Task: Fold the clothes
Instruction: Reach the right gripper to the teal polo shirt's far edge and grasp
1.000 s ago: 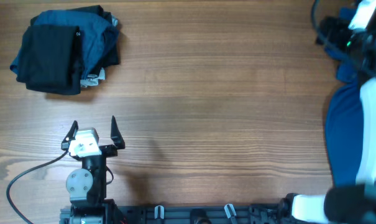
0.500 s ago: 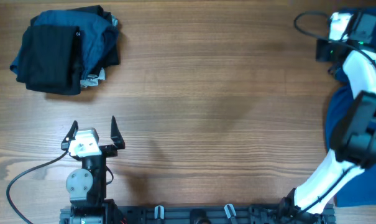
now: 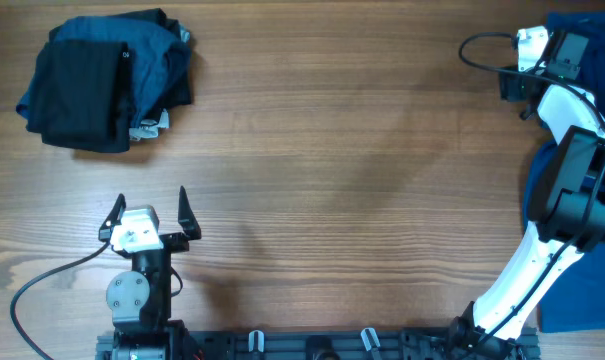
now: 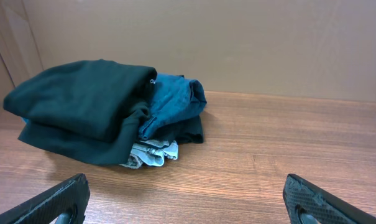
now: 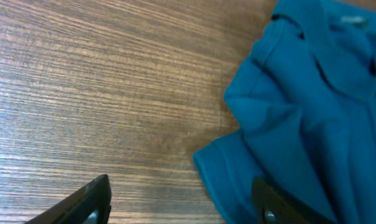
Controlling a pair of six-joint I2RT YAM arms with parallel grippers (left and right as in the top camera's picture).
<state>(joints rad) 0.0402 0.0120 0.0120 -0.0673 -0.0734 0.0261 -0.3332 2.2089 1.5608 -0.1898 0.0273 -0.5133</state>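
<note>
- Since a second ago the right arm [image 3: 567, 180] has swung away from the bench's right edge and now stretches to the far right corner; the left pincer [image 3: 150, 205] and the pile of clothes [image 3: 102, 80] have not shifted.
- Right pincer [image 5: 180, 190]: fingers apart and nothing gripped; bare wood fills most of the gap, with one finger [image 5: 91, 199] over the bench [image 3: 332, 150] and the other at the shirt's edge.
- The blue polo shirt [image 5: 306, 93] lies crumpled at the bench's right side, a hem corner just ahead of that pincer; from overhead only strips of it show beside the arm, running out of frame on the right.
- Left pincer: jaws wide open and empty, near the front edge left of centre, pointing toward the pile and well apart from it.
- The pile sits in the far left corner; a broad stretch of bare wood lies across the whole middle, between pile and shirt.
- Only the left wrist view gives the pile side-on — a black garment [image 4: 82, 93] folded on top, dark blue fabric [image 4: 175, 99] bulging beside it, a pale scrap [image 4: 153, 152] at the base; only the right wrist view shows the shirt's folds close up.
</note>
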